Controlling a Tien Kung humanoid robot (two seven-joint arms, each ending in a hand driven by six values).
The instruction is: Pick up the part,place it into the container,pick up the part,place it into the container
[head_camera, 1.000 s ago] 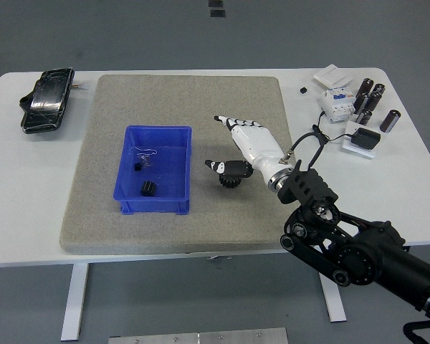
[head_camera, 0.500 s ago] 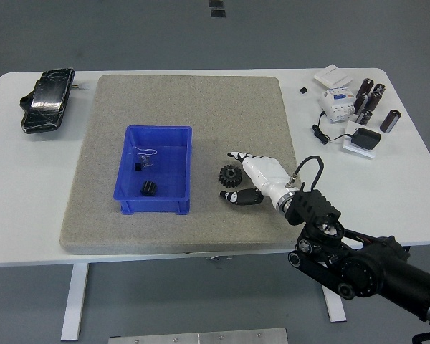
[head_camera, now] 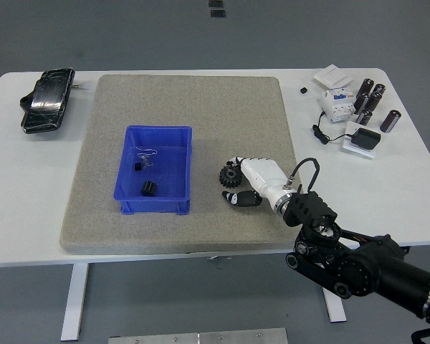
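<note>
The part is a small black gear point(head_camera: 229, 174) lying flat on the grey mat point(head_camera: 179, 93), just right of the blue container point(head_camera: 128, 165) and clear of its wall. It appears to be a rigid, toothed disc, probably light for its size; the teeth give the rim some purchase, but the low profile leaves little height to pinch. The best hold is judged to be across the rim, fingertip on one side and thumb on the opposite side, with the gear kept level.

The right hand point(head_camera: 252, 180) sits immediately right of the gear. Its fingers are extended toward the rim and the thumb is spread below, near the mat; the hand is partly open and has no hold of the part. Whether a fingertip touches the teeth cannot be determined.

The container already holds a similar dark part point(head_camera: 148, 188) and two smaller items too small to identify. Its near wall is the only obstacle on the path; the gear must be lifted over it.

A black tray point(head_camera: 46, 100) lies far left on the white table point(head_camera: 14, 215). Cylinders point(head_camera: 371, 102), a charger point(head_camera: 363, 138) and small boxes point(head_camera: 335, 89) sit far right, well away
</note>
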